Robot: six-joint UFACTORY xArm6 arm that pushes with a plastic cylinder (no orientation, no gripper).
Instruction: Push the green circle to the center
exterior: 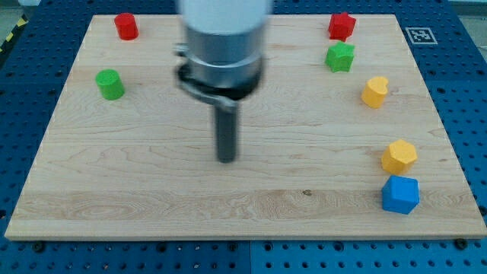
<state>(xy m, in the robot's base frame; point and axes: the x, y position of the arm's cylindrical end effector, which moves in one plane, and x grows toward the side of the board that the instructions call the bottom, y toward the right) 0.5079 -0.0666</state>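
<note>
The green circle (110, 84) is a short green cylinder on the wooden board (152, 190), at the view's left, upper part. My tip (226, 160) is the lower end of a dark rod under the grey arm body, near the board's middle. It stands well to the right of the green circle and lower in the view, not touching any block.
A red cylinder (126, 26) sits at the top left. At the top right are a red star (342, 26) and a green star (340, 57). Down the right side are a yellow block (374, 91), a yellow hexagon (399, 156) and a blue block (400, 195).
</note>
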